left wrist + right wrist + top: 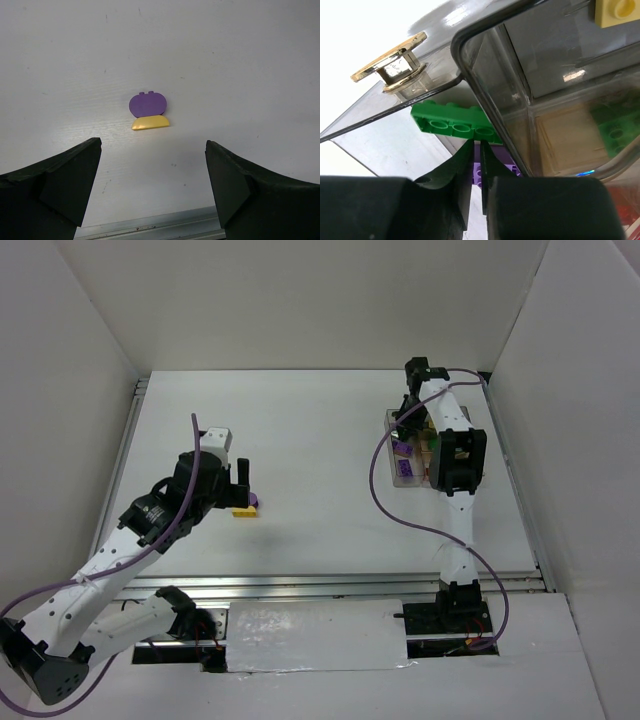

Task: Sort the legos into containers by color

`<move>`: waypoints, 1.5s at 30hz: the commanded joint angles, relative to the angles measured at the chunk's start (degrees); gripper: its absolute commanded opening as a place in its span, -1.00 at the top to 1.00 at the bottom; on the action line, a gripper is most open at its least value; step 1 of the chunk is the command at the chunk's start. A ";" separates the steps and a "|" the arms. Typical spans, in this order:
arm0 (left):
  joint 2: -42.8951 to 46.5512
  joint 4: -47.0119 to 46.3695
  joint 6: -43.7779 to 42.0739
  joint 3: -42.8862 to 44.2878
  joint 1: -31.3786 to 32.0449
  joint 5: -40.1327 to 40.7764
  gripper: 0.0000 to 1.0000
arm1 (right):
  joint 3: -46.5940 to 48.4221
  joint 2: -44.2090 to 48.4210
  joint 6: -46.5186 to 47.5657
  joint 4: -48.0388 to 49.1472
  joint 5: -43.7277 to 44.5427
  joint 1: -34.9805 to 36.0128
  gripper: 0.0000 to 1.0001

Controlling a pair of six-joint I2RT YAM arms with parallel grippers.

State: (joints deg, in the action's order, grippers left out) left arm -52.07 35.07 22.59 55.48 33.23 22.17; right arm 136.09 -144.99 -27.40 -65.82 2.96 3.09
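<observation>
Legos lie in two spots. A rounded purple brick [147, 105] and a yellow brick [150, 122] touch each other on the table [240, 60], the purple one at the yellow one's 12 o'clock. Others sit in the tray [400, 475] toward the table's 2 o'clock.

The left claw [152, 172] hangs over the pair with its jaws spread wide and empty, likely lined up to straddle one of them. The right claw [476, 165] is pressed close to the tray, its jaws drawn almost together with only a slit between them. A green brick [452, 121] lies across its tips at 12 o'clock, but whether it is pinched cannot be told.

A purple piece [502, 165] behind the fingers is mostly hidden, and the tray's tinted walls blur which compartment holds what.
</observation>
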 commanded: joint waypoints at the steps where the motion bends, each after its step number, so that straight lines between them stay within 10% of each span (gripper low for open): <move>1: 0.04 -1.85 -0.88 1.21 -0.54 -0.20 -0.95 | 1.46 -0.30 1.29 -0.89 -1.55 -0.63 0.68; 14: -0.66 -1.76 -0.88 1.03 -0.71 -0.20 -0.94 | -3.29 1.90 0.51 4.30 0.72 -0.54 1.00; 28: -1.63 -1.93 -0.97 1.12 -1.59 -1.17 -0.94 | -8.91 7.86 -1.95 13.17 3.01 0.42 0.13; 45: -1.01 -2.02 -1.06 1.12 -1.86 -1.96 -0.94 | -8.47 6.73 -15.91 13.79 7.75 1.38 -0.28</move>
State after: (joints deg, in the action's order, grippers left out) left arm -53.82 34.96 22.52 55.48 31.68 20.73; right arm 127.17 -139.96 -38.41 -52.90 7.46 3.53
